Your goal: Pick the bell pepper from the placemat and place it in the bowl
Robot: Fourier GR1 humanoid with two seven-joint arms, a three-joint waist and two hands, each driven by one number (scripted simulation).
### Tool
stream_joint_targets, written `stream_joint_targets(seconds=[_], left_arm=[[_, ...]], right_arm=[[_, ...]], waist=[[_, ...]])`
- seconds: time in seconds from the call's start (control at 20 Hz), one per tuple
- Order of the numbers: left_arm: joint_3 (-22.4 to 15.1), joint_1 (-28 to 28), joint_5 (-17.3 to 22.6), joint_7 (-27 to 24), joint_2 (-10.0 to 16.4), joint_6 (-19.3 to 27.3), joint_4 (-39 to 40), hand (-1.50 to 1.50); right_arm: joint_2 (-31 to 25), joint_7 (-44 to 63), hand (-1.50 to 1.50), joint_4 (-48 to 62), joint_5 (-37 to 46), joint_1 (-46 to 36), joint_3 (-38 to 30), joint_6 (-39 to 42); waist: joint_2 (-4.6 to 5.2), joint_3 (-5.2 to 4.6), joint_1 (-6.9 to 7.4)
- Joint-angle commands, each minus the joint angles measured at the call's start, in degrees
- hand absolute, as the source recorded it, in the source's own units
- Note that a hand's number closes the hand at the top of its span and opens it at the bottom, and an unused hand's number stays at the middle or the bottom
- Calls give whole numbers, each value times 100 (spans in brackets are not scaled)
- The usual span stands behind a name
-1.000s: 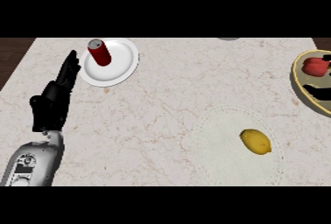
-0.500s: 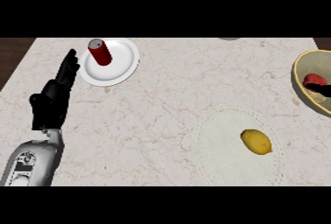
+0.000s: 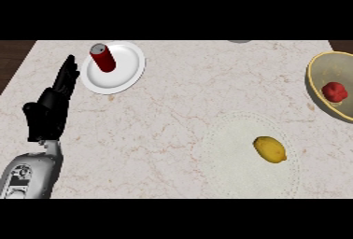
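Red bell pepper [image 3: 335, 91] lying inside the tan bowl [image 3: 324, 67] at the marble counter's [image 3: 172, 93] right edge. Nearer and to its left, a lemon [image 3: 270, 149] on the round pale placemat [image 3: 234, 140]. Far left, a red can [image 3: 102, 58] on a white plate [image 3: 124, 72]; just beside it, left hand [image 3: 52, 109] resting, fingers straight, grasping nothing.

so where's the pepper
Head view: the pepper lies in the bowl at the right edge, above and right of the lemon on the placemat.
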Motion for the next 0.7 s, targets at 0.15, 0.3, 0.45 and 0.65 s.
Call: stream_joint_targets(seconds=[0.15, 0.3, 0.45, 0.65], left_arm=[[135, -64, 55, 24, 55, -30, 145, 0], [-83, 52, -147, 10, -127, 130, -11, 0], [-149, 326, -178, -3, -164, 131, -196, 0], [56, 135, -79, -91, -98, 123, 74, 0]], right_arm=[[-508, -715, -150, 221, -349, 694, -281, 1441], [-686, -895, -150, 167, -356, 975, -232, 1856], [-589, -1041, -150, 42, -270, 1113, -61, 1993], [-574, -1388, -150, -48, -401, 1401, -108, 2145]], waist=[[-14, 9, -126], [-45, 5, -161], [-77, -1, -122], [-62, 4, -202]])
